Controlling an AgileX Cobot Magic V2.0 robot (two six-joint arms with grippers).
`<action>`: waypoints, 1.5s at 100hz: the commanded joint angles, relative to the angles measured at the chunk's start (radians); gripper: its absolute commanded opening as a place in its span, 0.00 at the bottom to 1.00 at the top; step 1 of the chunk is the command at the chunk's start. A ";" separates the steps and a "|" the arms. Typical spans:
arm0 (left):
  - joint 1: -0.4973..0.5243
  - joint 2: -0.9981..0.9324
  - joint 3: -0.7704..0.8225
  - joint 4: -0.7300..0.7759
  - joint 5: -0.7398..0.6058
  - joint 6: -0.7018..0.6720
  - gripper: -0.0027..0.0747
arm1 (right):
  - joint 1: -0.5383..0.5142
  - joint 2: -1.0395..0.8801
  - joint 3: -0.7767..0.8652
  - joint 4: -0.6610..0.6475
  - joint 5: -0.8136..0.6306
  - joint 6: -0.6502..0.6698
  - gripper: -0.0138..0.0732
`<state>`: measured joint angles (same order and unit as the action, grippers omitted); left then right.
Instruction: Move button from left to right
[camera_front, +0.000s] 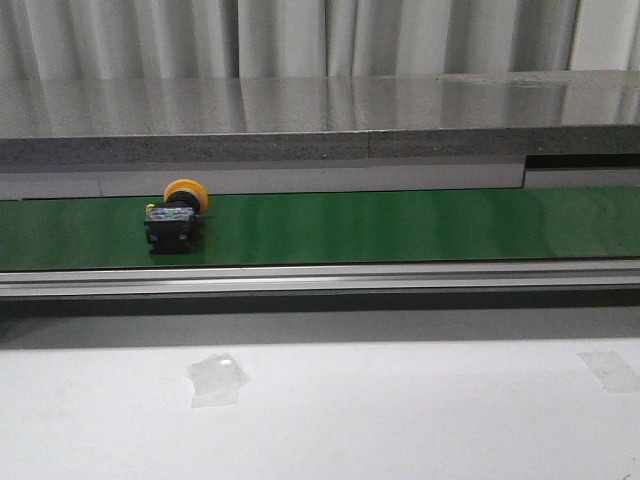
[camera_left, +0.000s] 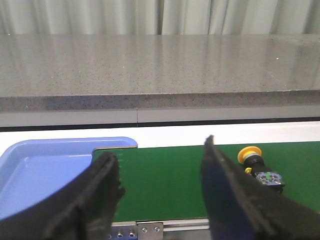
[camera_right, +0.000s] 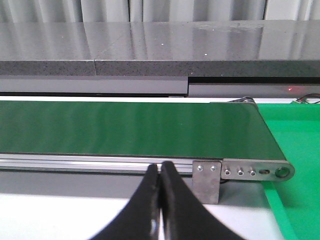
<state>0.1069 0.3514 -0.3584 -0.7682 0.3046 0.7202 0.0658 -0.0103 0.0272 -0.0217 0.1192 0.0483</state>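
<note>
Button (camera_front: 177, 215) on belt (camera_front: 400, 225) left part, lying on side; nearer left fingers (camera_left: 162, 195), spread wide, empty; right fingers (camera_right: 161, 200) pressed together, far.

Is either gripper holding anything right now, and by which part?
Nothing is held. The left gripper is open and empty, the right gripper is shut on nothing, and the button lies on the green belt.

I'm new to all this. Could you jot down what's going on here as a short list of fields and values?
Item: button, yellow head, black body
Where: lying on its side on the green belt, towards its left part
Blue tray: at the belt's left end, nothing seen in the visible part
Left gripper: jaws open, empty, the button off to one side
Right gripper: jaws shut, empty, near the belt's right end
Progress: button not yet picked up
</note>
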 joint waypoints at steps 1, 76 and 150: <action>-0.007 0.006 -0.027 -0.027 -0.058 -0.001 0.26 | -0.001 -0.018 -0.015 -0.004 -0.084 -0.004 0.08; -0.005 0.006 -0.027 -0.027 -0.056 -0.001 0.01 | -0.001 -0.018 -0.016 -0.003 -0.127 -0.004 0.08; -0.005 0.006 -0.027 -0.027 -0.056 -0.001 0.01 | -0.001 0.387 -0.639 0.016 0.526 -0.005 0.08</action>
<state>0.1069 0.3514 -0.3567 -0.7682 0.3046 0.7202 0.0658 0.2823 -0.4932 -0.0068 0.5971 0.0483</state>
